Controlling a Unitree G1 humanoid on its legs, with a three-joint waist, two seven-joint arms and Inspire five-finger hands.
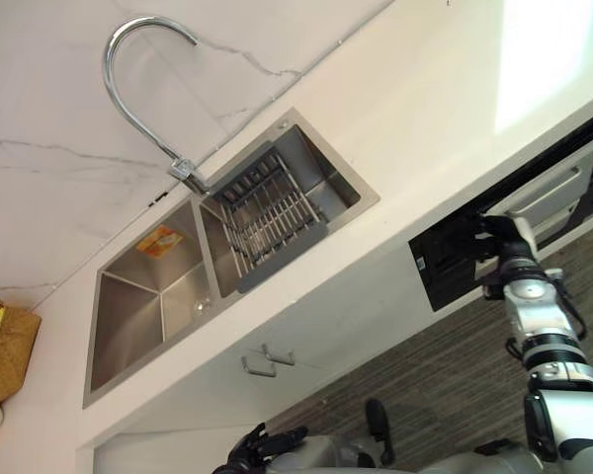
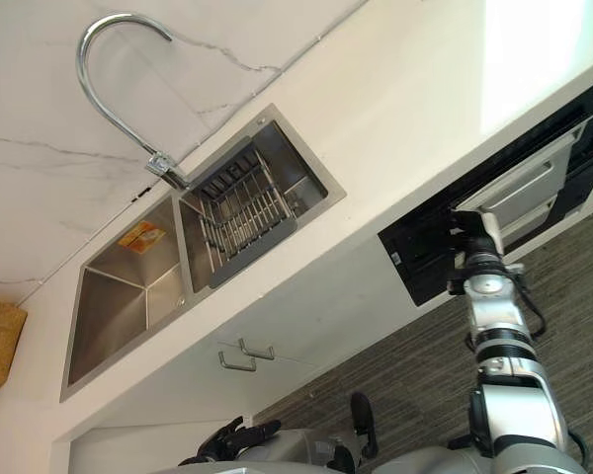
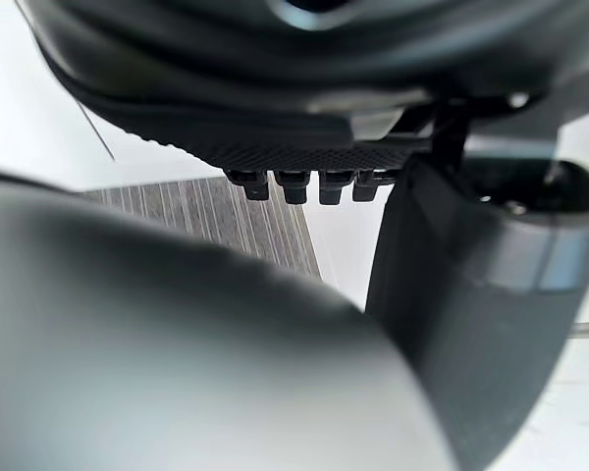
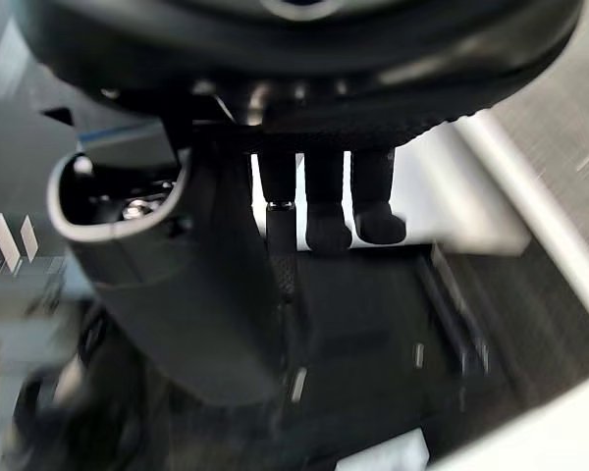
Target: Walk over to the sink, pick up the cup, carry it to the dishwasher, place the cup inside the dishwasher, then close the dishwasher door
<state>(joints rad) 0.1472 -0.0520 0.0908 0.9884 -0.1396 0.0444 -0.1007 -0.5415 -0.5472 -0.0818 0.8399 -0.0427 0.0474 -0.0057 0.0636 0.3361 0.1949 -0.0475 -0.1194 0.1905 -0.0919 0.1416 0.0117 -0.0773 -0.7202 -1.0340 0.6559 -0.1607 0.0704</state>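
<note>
The dishwasher (image 1: 453, 265) sits under the white counter at the right. Its black door is shut or nearly so, and a pale grey panel with a handle shows on its front. My right hand (image 1: 499, 235) is stretched out to the door's upper edge. In the right wrist view its fingers (image 4: 326, 201) are straight and move quickly across the dishwasher's front, holding nothing. My left hand (image 1: 255, 449) hangs low by my body with relaxed fingers (image 3: 296, 183) and is empty. The steel double sink (image 1: 128, 326) lies in the counter to the left.
A grey drain rack (image 1: 272, 212) lies in the sink's right basin, under a curved chrome faucet (image 1: 128, 59). An orange item (image 1: 161, 241) lies at the left basin's rim. A wicker basket (image 1: 5, 351) stands at the far left. Cabinet handles (image 1: 262, 363) stick out below the sink, above grey striped floor (image 1: 445, 375).
</note>
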